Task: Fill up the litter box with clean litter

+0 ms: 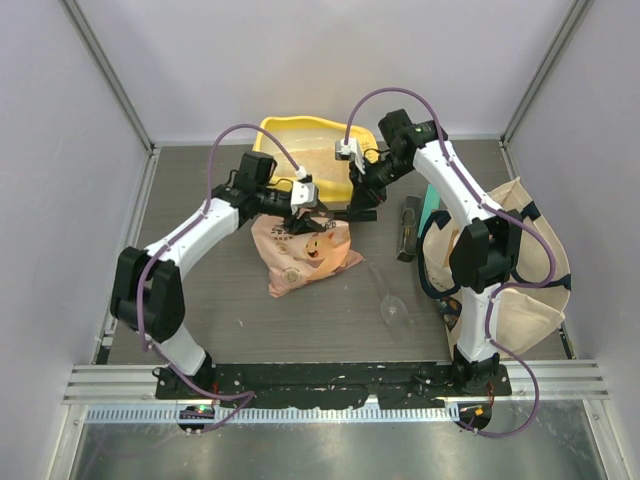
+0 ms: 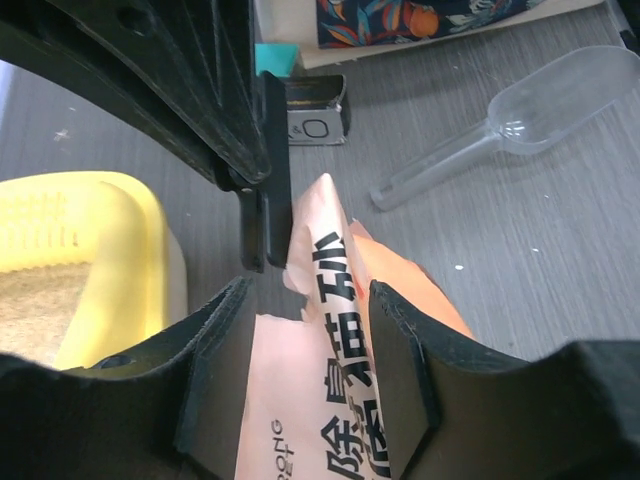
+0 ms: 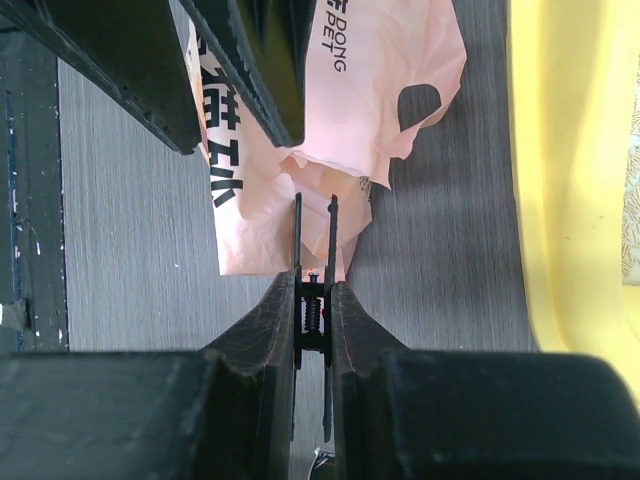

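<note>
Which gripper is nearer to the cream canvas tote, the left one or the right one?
Right. The right gripper, shut on a thin black tool at the top of the bag, is nearer the tote; the left gripper straddles that top, farther away.

The grey table carries the litter box, litter bag, clear scoop and canvas tote.
</note>
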You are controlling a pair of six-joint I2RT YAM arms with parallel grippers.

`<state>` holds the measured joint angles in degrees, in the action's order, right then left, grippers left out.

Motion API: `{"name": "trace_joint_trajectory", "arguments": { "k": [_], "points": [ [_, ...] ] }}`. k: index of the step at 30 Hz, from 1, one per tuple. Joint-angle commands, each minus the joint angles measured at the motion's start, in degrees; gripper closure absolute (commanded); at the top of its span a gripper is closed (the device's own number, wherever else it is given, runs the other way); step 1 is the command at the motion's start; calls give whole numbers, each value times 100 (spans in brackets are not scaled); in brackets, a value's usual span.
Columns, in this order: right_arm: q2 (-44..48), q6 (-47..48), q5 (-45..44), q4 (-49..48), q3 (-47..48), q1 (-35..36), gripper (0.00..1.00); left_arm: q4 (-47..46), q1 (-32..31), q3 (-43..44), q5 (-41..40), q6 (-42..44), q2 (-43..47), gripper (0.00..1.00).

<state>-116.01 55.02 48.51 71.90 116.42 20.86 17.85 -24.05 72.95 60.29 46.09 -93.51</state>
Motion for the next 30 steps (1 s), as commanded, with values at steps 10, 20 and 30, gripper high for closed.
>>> {"name": "trace_joint_trajectory", "arguments": {
  "k": [10,20,30],
  "points": [
    [219,-352,88,-79,-5,32,99,1845,-91,835,167,1394,-597,58],
    [332,-757,123,-185,381,-425,99,1854,-82,1168,255,772,-940,76],
    [1124,761,185,359,-331,-320,99,2171,-82,1547,589,261,-1292,91]
  ]
}}
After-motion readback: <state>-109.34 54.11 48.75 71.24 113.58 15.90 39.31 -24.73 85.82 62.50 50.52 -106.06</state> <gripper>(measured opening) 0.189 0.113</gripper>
